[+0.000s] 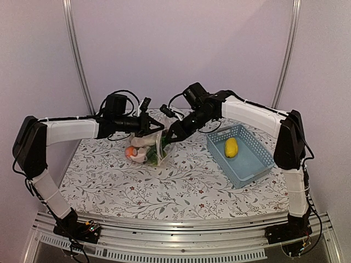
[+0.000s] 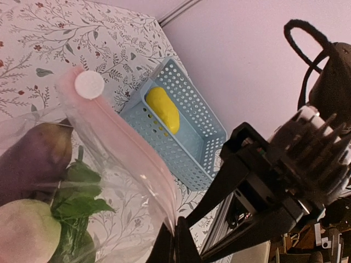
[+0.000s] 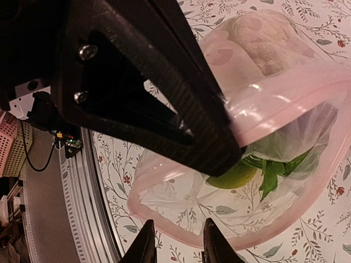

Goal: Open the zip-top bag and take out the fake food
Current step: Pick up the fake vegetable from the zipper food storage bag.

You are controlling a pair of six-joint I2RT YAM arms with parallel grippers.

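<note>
The left tool [image 2: 174, 241] is pinched shut on the pink seal strip of the clear, crinkly plastic zip-top bag [image 3: 181, 192], holding that lip above the floral-patterned table [image 1: 164, 186]. The right tool [image 3: 180, 230] has its fingers apart at the opposite, lower lip, whose strip runs crosswise just beyond the fingertips; that arm is plainly the nearer to it. Whether it touches the film I cannot tell. The two lips look parted, but glare blurs the mouth. Inside lie a dark purple toy eggplant [image 2: 33, 156], green leafy pieces [image 2: 77, 205] and a pale round piece cut off by the frame. A yellow toy fruit [image 1: 231, 147] sits in the light-blue slotted plastic basket [image 1: 252, 167], well apart, on the right arm's side.
</note>
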